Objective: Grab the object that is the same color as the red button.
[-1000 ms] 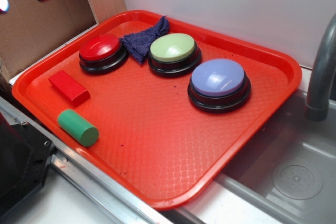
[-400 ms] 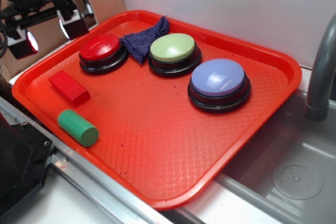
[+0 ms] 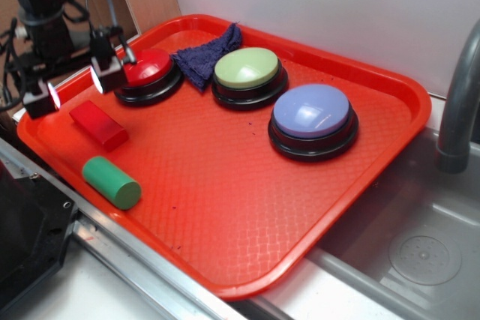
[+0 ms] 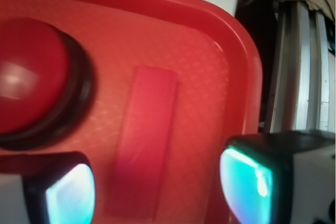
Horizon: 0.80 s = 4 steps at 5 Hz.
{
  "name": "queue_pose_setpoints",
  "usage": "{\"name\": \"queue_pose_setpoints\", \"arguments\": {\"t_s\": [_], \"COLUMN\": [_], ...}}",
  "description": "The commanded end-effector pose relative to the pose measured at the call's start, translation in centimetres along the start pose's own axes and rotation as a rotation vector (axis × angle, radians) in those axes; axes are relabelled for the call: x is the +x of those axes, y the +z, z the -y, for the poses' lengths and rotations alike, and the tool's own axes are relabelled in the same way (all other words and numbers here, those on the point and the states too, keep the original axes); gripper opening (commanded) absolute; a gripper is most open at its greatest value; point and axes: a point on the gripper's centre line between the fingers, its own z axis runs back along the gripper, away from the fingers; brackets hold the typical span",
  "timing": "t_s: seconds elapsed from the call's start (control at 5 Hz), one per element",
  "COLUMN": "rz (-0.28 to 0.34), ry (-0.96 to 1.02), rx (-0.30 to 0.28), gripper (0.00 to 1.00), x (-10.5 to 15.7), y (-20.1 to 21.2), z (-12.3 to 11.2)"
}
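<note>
The tool (image 3: 75, 86) hangs above the far-left part of an orange-red tray (image 3: 247, 207), its two fingers spread wide and holding nothing. One lit pad (image 3: 98, 78) sits in front of the left edge of the red button (image 3: 144, 68); the other glows near the tray's left rim. In the wrist view the fingers (image 4: 262, 182) frame the lower corners, wide apart, with the red block (image 4: 144, 140) lying lengthwise on the tray floor between them and clear of both.

In the exterior view the red block (image 3: 98, 124) rests flat on the tray, below the tool and just in front of the red button, apart from it. The red button, a glossy dome on a black base, fills the left side of the wrist view (image 4: 31, 77), beside the block.

A green cylinder (image 3: 111, 182) lies on its side near the tray's front-left rim, in front of the block. A dark blue cloth (image 3: 206, 54) is bunched between the red button and a pale green button (image 3: 248, 73). A lavender-blue button (image 3: 312, 118) stands to the right of that. The tray overhangs a grey sink (image 3: 420, 237), where a grey faucet (image 3: 456, 103) rises at the right edge.
</note>
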Motion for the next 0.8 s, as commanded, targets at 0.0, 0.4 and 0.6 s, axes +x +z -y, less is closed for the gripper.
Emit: {"name": "queue_pose_setpoints", "arguments": {"t_s": [0.0, 0.4, 0.6], "rz": [0.051, 0.03, 0.034], "ry": [0.017, 0.02, 0.033], "rx": [-0.012, -0.012, -0.025], "gripper": [1.0, 1.0, 0.0], "x": [0.7, 0.5, 0.5], "y": [-2.7, -4.1, -4.2], "z": [0.1, 0.2, 0.1]}}
